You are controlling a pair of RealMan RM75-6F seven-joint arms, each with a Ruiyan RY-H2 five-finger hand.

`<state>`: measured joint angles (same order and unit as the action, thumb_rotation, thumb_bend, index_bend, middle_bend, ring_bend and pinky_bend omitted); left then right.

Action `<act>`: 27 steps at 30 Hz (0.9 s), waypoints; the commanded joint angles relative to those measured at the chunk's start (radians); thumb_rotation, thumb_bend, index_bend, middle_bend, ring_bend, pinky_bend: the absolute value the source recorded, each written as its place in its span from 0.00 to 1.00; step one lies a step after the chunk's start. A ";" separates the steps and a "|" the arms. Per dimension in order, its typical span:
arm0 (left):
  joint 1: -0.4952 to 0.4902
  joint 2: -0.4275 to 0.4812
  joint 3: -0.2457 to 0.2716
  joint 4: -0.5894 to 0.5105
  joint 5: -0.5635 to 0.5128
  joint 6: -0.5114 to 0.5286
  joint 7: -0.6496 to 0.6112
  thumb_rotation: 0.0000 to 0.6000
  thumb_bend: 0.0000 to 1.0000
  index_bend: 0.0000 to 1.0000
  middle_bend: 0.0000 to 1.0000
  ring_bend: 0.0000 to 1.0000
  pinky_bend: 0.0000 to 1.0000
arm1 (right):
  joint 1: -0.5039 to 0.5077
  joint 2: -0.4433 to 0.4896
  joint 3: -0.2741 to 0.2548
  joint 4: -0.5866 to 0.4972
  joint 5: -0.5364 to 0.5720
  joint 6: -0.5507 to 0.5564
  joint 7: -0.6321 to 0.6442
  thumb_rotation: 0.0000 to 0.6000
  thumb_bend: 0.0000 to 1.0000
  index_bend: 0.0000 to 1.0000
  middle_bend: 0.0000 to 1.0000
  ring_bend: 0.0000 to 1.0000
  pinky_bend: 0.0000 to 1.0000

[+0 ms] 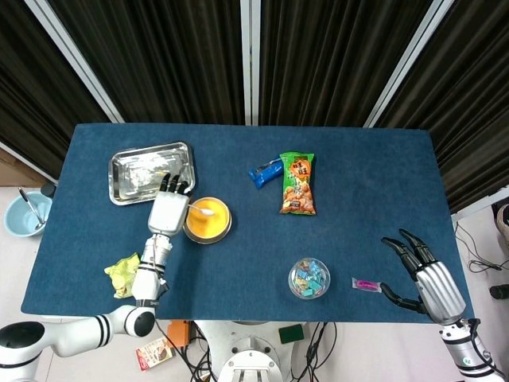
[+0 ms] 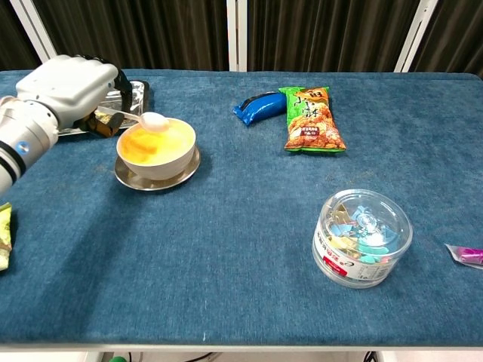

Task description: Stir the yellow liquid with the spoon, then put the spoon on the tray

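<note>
Left hand [image 2: 72, 89] has its fingers wrapped round the spoon [image 2: 143, 119], handle gripped, white rounded scoop poised right over the bowl [image 2: 156, 150] of yellow liquid [image 1: 208, 216]! From the chest camera the scoop sits just above the far part of the surface; whether it touches the liquid I cannot tell. One spoon, one bowl, and the bowl is a round cream one on a shiny metal saucer [image 2: 134, 178].

One tray [image 1: 131, 169], at about ten o'clock from the bowl: rectangular, polished steel, rounded corners, speckled with crumbs. The hand covers most of its left and middle in the chest view.

Right hand [image 1: 421, 277] is over at the table's four o'clock corner, dark fingers spread and curved, holding nothing. Only the head camera catches it; the chest camera misses it entirely.

Elsewhere on the blue felt-like table [image 1: 358, 199]: one green snack bag [image 1: 297, 183] with glossy printed foil, one blue packet [image 1: 265, 172] just beside it at nine o'clock, one clear round tub [image 2: 362, 237] full of pastel bits, one small pink wrapper [image 1: 363, 283] near the right hand. One crumpled yellow-green wrapper [image 1: 124, 274] lies at the near-left edge, partly hidden by the left arm in the head view, only a sliver in the chest view. The head camera alone shows a pale blue bowl [image 1: 24, 213] off the table at nine o'clock.
</note>
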<state>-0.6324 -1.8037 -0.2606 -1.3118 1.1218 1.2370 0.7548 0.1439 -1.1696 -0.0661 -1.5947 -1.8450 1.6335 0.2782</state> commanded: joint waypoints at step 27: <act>-0.017 0.135 -0.007 -0.289 -0.238 -0.054 0.082 1.00 0.36 0.43 0.21 0.13 0.12 | -0.008 -0.012 0.000 0.030 -0.003 0.017 0.029 1.00 0.30 0.12 0.17 0.03 0.13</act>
<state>-0.6397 -1.6611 -0.2619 -1.6093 0.8950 1.1897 0.8320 0.1362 -1.1818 -0.0664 -1.5652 -1.8487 1.6502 0.3066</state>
